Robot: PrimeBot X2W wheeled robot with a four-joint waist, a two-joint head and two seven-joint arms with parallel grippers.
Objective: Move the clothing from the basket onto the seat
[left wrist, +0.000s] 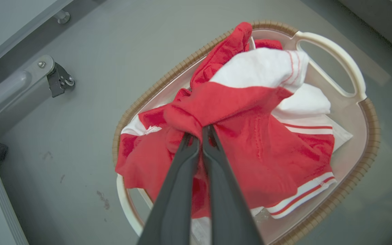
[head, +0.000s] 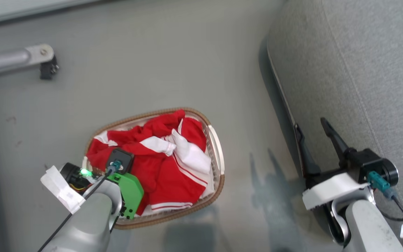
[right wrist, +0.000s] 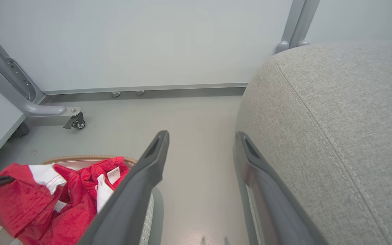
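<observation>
My left tool (left wrist: 201, 131), shut tight on a fold of the red white-striped sports clothing (left wrist: 243, 102) heaped in the oval white brown-rimmed plastic basket (left wrist: 373, 136). Best lifted high, clearing the basket, before swinging to the grey fabric sofa seat (head: 362, 52) beside my wide-open right tool (head: 310, 125).

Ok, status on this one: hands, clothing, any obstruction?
Left hand shut on the red clothing, in the basket. Right hand open, empty, by the seat. Nothing seen in the way.
</observation>
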